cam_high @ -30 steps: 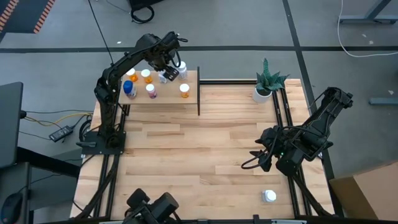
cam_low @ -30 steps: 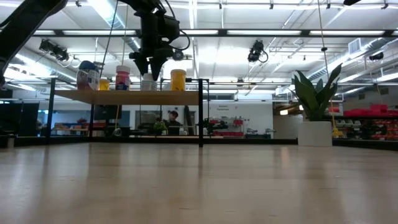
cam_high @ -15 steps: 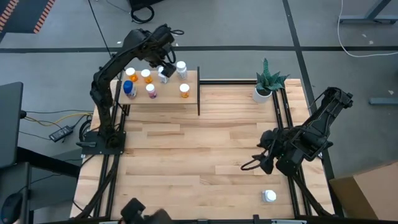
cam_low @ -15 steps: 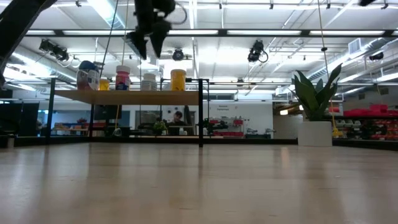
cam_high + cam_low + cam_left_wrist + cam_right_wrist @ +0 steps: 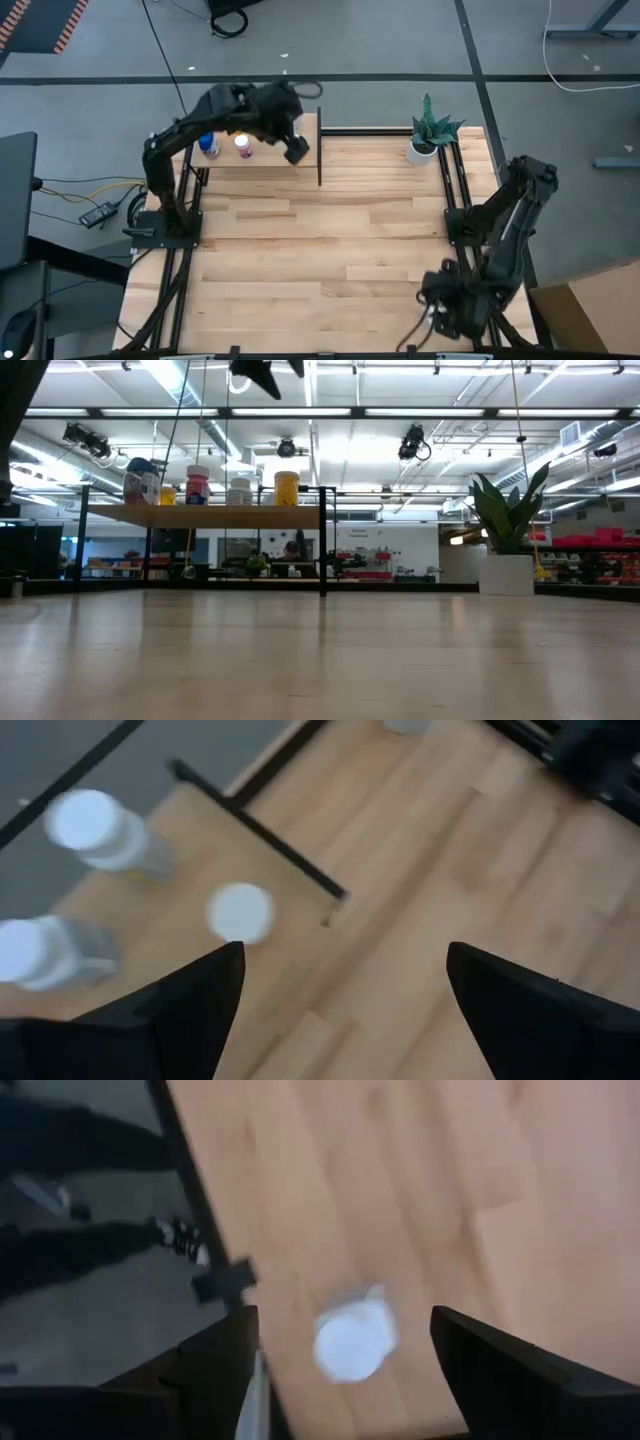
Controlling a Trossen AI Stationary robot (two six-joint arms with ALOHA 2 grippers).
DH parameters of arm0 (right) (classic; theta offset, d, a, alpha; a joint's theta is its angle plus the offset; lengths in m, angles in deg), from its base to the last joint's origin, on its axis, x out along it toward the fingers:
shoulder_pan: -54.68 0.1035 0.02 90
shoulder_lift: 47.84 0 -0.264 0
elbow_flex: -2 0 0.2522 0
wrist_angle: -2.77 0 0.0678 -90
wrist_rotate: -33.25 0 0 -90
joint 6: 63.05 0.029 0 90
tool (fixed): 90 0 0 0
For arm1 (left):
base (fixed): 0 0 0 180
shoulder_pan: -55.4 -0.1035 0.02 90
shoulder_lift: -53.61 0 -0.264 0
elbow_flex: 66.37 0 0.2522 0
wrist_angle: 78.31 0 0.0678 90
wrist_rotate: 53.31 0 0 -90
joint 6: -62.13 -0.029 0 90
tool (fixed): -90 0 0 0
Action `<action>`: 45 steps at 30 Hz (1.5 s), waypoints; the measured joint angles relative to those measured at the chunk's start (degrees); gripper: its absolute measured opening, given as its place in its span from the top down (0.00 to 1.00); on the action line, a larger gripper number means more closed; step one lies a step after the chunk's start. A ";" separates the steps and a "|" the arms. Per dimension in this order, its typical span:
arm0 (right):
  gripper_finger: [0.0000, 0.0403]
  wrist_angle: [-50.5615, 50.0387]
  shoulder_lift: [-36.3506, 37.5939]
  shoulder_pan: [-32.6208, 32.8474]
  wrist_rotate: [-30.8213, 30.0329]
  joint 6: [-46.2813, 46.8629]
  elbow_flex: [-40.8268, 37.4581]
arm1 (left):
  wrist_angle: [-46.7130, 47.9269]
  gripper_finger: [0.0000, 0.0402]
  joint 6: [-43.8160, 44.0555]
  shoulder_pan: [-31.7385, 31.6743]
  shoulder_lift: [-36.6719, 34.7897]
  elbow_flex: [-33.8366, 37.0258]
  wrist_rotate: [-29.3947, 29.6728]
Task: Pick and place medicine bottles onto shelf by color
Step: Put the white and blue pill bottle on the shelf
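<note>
Above the shelf the left gripper hung open and empty, while the right gripper, spread wide, hovered over the last white bottle, seemingly needing to descend and close.

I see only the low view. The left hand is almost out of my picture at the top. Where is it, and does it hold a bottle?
Observer: The left hand is above the right end of the shelf, open and empty.
Operator: I do not see the right hand at all. Where is it?
Observer: The right hand is over the table's near right corner.
Operator: Is a bottle there?
Observer: Yes. The right wrist view shows a white-capped bottle standing on the table below the open fingers, not gripped.
</note>
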 joint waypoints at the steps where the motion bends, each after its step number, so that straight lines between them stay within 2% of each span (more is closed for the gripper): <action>1: 0.24 0.93 -1.22 0.92 0.82 0.63 0.00 | 0.02 0.12 0.64 1.41 0.00 0.03 0.02; 8: 0.14 7.52 -8.13 5.20 1.41 8.85 0.00 | 0.43 0.12 2.49 9.20 0.00 0.04 0.14; 14: 0.09 2.54 -12.57 6.18 2.98 15.87 0.00 | 1.45 0.12 6.51 13.70 0.00 0.04 0.21; 22: 0.08 -2.35 -12.98 6.14 3.70 22.94 0.00 | 2.07 0.12 7.87 20.05 0.00 0.05 1.16; 29: 0.08 0.31 -13.67 6.41 3.92 23.64 0.00 | 1.66 0.12 9.71 22.11 0.00 0.04 2.71; 39: 0.08 5.16 -20.47 4.59 5.27 24.22 0.00 | -1.10 0.12 11.18 24.19 0.00 0.05 2.81; 45: 0.11 5.10 -20.72 3.78 5.86 24.76 0.00 | -1.05 0.12 11.18 24.76 0.00 0.06 2.81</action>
